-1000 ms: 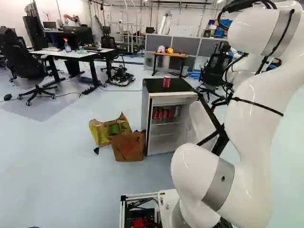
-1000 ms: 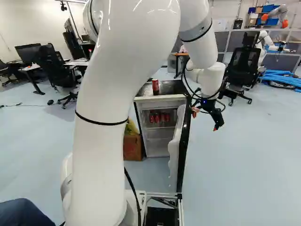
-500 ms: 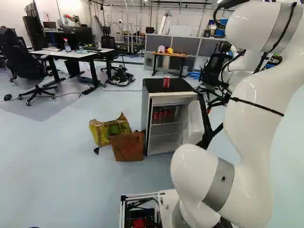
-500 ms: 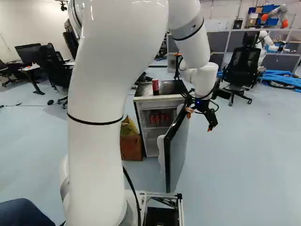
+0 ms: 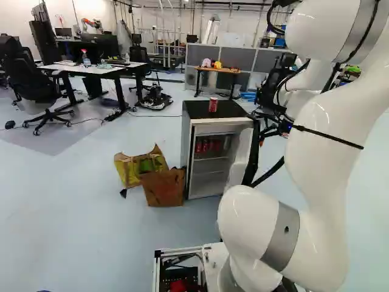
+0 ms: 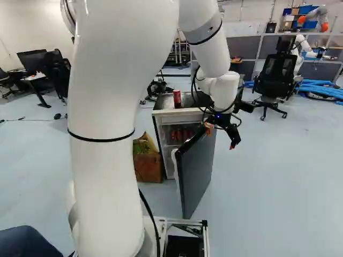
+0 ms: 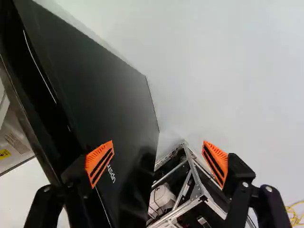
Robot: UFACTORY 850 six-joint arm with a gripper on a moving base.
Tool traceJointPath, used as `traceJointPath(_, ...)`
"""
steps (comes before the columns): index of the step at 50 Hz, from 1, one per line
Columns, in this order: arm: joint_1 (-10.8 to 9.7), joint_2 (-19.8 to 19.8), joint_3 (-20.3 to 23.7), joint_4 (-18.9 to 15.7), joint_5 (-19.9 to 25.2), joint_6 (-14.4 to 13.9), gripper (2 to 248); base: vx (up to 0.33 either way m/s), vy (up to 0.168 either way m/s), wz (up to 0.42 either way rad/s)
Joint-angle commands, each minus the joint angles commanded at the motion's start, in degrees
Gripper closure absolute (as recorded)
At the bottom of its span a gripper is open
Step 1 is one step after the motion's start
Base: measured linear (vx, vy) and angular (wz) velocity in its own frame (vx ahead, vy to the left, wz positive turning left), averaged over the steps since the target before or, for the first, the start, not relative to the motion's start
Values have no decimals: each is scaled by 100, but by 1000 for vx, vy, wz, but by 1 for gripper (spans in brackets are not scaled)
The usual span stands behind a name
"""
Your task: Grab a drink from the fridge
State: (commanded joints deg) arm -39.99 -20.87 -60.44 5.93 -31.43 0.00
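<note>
I see the fridge [image 5: 186,146] with its door [image 6: 195,174] open; my end effector [image 7: 158,149] stands at the door, fingers apart, gripping nothing. Red cans [image 5: 205,146] sit inside, and I judge pushing the door shut is left.

fridge door [image 6: 195,174] swung partway toward closed, pincer [image 6: 220,137] shifted left with it
</note>
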Motion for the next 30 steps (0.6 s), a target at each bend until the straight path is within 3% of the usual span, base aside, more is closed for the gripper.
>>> traceJointPath(30, 387, 300, 403, -54, 0, 0, 3, 0, 0, 0)
